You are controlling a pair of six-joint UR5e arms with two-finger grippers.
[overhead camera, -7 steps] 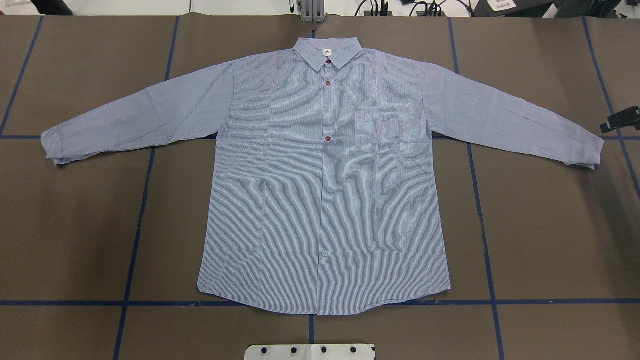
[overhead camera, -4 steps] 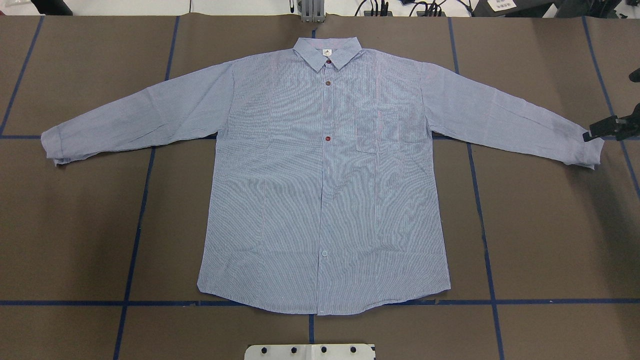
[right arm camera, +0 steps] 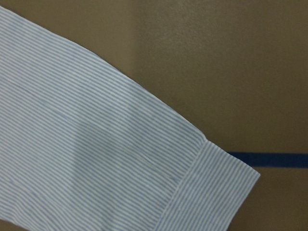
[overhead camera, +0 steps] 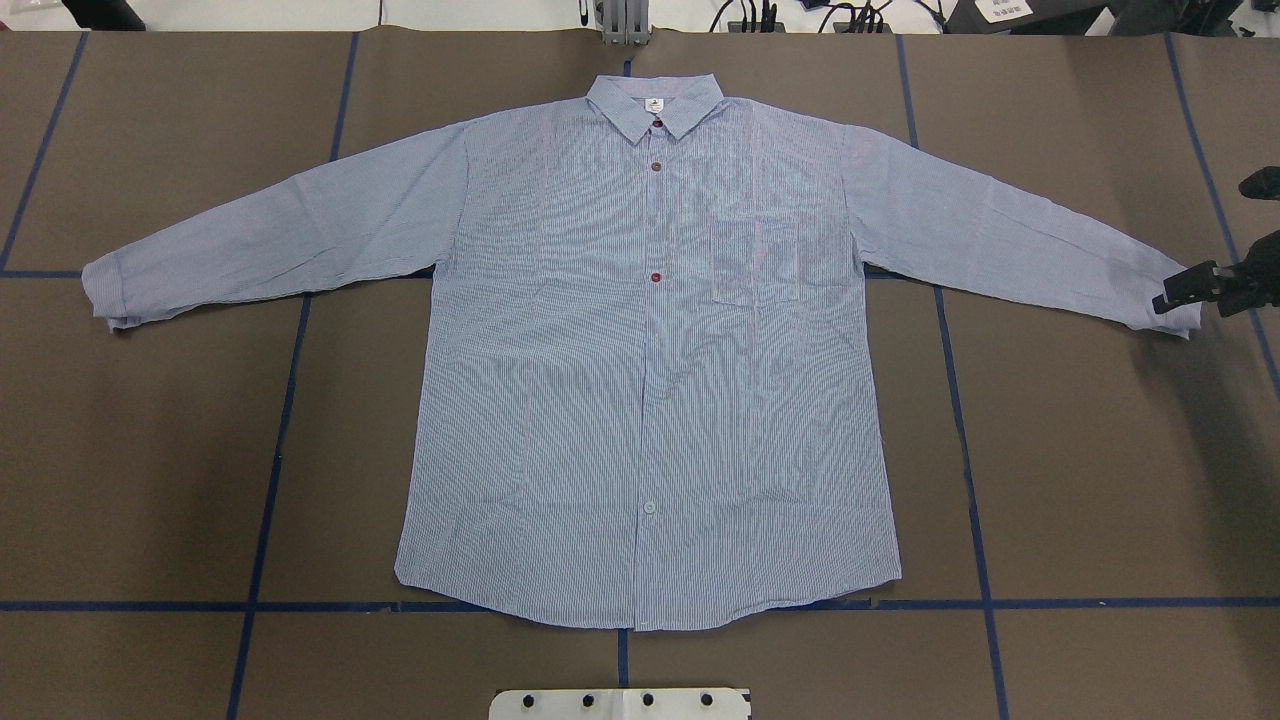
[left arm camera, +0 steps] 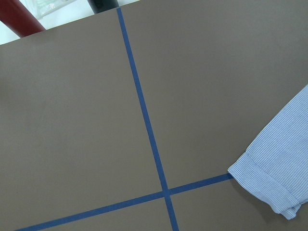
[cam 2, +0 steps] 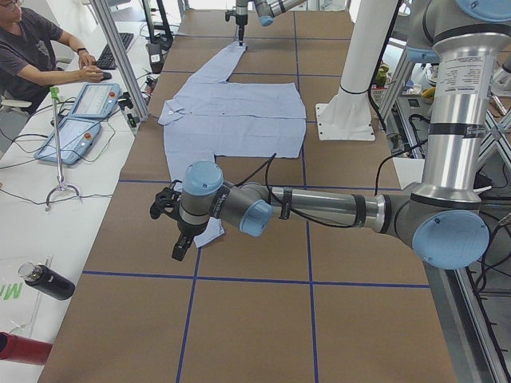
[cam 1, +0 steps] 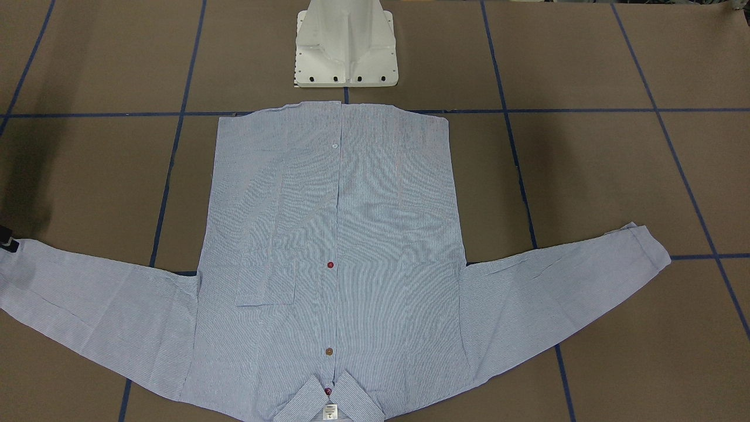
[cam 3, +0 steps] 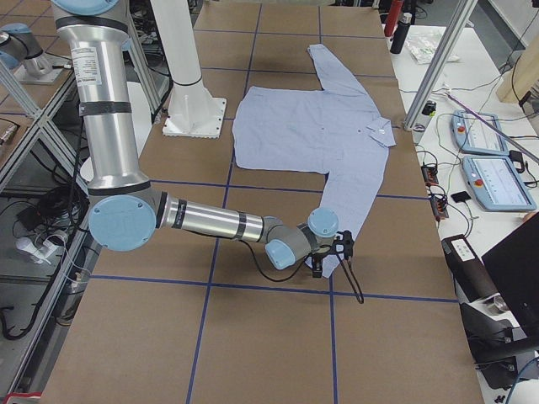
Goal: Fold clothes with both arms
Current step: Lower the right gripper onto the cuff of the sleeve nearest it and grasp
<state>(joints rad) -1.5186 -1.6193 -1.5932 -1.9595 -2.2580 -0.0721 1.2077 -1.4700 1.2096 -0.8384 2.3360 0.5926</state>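
The light blue striped shirt (overhead camera: 640, 350) lies flat and buttoned, face up, collar away from the robot and both sleeves spread out. My right gripper (overhead camera: 1185, 288) is low over the right sleeve's cuff (overhead camera: 1165, 320), and its jaws look open and hold nothing. The right wrist view shows that cuff (right arm camera: 211, 192) close below. My left gripper (cam 2: 172, 219) shows only in the exterior left view, above the table just beyond the left cuff (cam 2: 209, 234); I cannot tell whether it is open. The left wrist view shows that cuff (left arm camera: 274, 178) at its lower right.
The white pedestal base (overhead camera: 620, 703) stands at the near edge behind the hem. Blue tape lines (overhead camera: 270, 450) cross the brown table. Two bottles (cam 2: 44, 281) lie off the table's far edge, toward its left end. An operator (cam 2: 32, 48) sits at a side desk with pendants (cam 2: 80, 120).
My right gripper has come in from the right edge, leftward and toward the robot, until it is over the right cuff. The shirt has not moved.
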